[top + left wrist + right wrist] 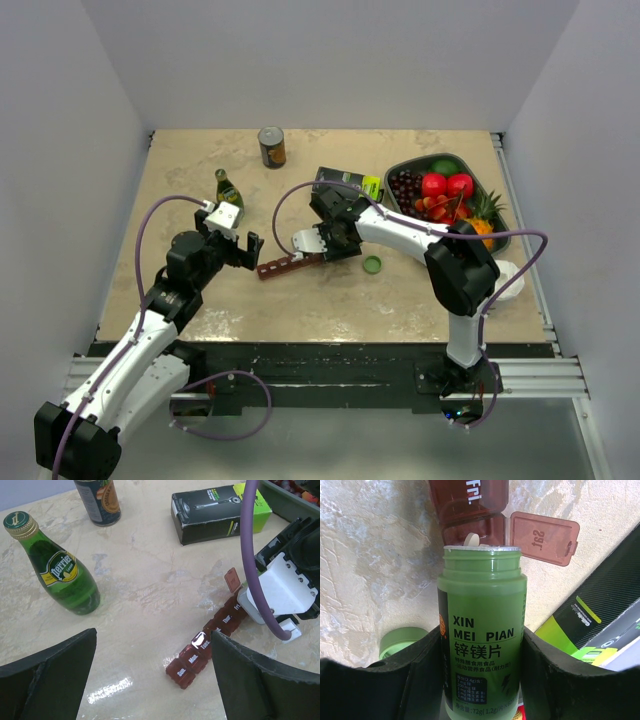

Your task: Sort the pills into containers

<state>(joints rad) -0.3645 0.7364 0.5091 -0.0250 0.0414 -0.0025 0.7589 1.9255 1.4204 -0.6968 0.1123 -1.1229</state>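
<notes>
Containers (283,265) lie left-right, Sun end apparently pointing left.

The desk (145,585) has a polished, stone-look beige top. The weekly pill organizer (192,660) is glossy translucent maroon plastic. The supplement bottle (482,610) is smooth, satiny green plastic; the Perrier bottle (65,580) is shiny green glass.

Legible markings I logged:
- Containers strip (226,619): white day labels on the lids, "Sun", "Mon", "Tues", "Thur", "Fri".
- Open lid (540,537) of the strip: read "Sat", seen upside down.
- Green pill bottle (482,630): carried "XIN MEI PIAN", "锌镁片" and, in small print, "72g".
- Green glass bottle (60,570): label read "Perrier".
- Black-and-lime box (220,512) and can (98,500): print was too small for me to read.
</notes>
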